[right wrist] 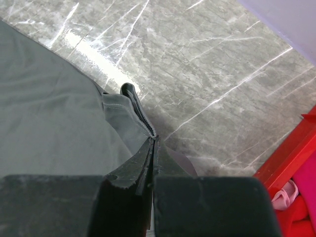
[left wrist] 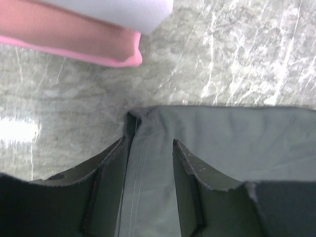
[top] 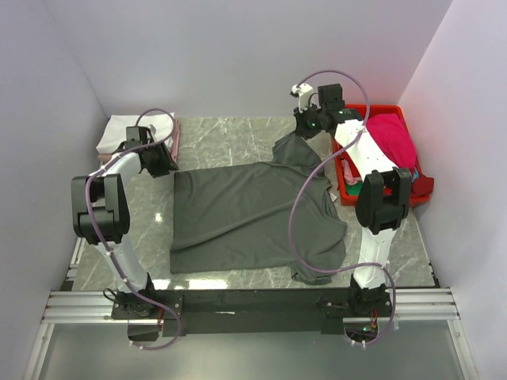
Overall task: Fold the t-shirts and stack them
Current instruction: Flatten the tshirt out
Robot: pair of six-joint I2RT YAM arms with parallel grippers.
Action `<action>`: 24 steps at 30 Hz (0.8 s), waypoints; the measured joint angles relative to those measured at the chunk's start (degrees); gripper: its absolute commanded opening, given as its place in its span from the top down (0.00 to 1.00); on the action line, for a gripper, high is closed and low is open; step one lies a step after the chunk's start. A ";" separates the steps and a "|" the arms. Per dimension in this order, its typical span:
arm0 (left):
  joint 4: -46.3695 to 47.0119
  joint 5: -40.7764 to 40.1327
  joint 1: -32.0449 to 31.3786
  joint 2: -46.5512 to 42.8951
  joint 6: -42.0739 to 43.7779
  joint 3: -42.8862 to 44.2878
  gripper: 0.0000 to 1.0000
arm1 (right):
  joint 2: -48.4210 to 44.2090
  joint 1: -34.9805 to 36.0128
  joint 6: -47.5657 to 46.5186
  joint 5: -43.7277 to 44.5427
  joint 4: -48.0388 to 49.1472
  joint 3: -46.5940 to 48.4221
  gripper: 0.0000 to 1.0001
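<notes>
While the charcoal tee (top: pixel 245 210) lies spread across the marble counter (top: pixel 230 134), both arms reach out to its far edge. Over on the left, the left pincer (top: pixel 158 158) is down at the shirt's far-left corner. From the wrist view its jaws stand apart, and that corner of the grey cloth (left wrist: pixel 237 143) with its stitched hem shows flat in the gap between them. It is released, nothing clamped. Just beyond that corner sits a folded pile: a white tee (top: pixel 127 127) on top of a pink tee (left wrist: pixel 74 44), near the grey shirt but not touching it.

Now the right side. The right pincer (top: pixel 301 131) is clenched on the charcoal tee at its far-right end, and the cloth rises off the counter in a little peak up to it. The wrist camera confirms it: the fingertips (right wrist: pixel 148 148) are pressed together with a folded grey edge (right wrist: pixel 126 113) pinched between them. Just beside that arm is the red crate (top: pixel 380 108), on the counter's right side, with a magenta tee (top: pixel 392 134) heaped inside.
</notes>
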 measured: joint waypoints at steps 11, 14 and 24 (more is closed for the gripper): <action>-3.10 -1.11 0.00 8.68 0.26 6.43 0.57 | 0.00 0.00 0.13 0.00 -0.31 0.00 1.00; -3.74 -1.27 0.00 8.87 0.66 6.43 0.58 | 0.00 0.00 0.13 0.00 -0.31 0.00 1.00; -5.05 -1.42 -0.48 10.58 1.77 8.74 0.66 | 0.00 0.00 0.15 -0.17 -0.37 0.00 1.00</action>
